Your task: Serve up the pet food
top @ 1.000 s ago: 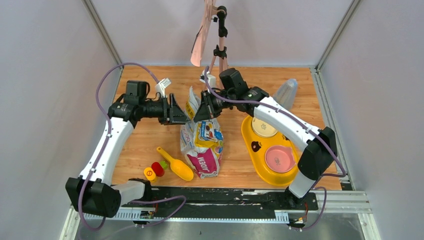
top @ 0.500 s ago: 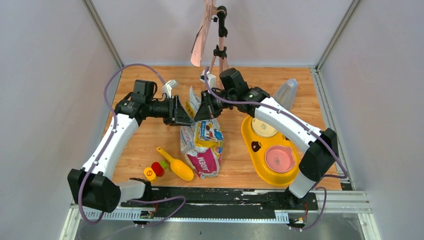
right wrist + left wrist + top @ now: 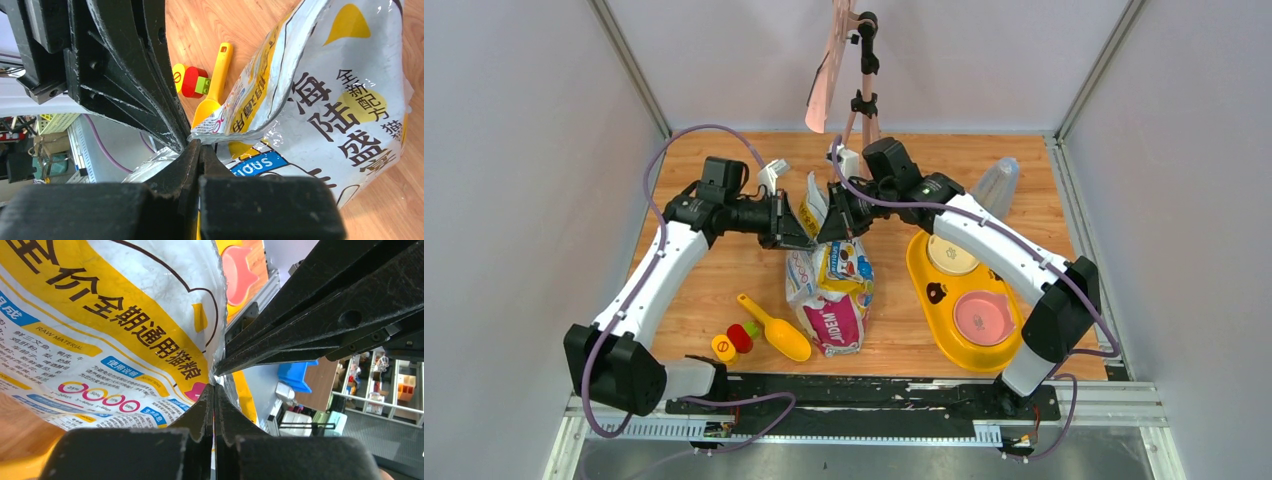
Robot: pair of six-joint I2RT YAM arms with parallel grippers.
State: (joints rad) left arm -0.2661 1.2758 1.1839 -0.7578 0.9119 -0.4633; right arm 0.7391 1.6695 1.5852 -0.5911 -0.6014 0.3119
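Left arm's swung in since a sec ago: L gripper (image 3: 794,225) now clamped on the bag (image 3: 832,300) top edge, nearly tip to tip w/ R gripper (image 3: 829,222), which is also pinched shut on that rim. Bag body slumps just below both. As for the kibble, I can't see it from any cam. Yellow scoop (image 3: 776,330) lies below L gripper, well apart.

The wooden table (image 3: 724,280) carries a bag (image 3: 834,305), yellow scoop (image 3: 776,330), feeder (image 3: 936,293) and blocks (image 3: 734,341).
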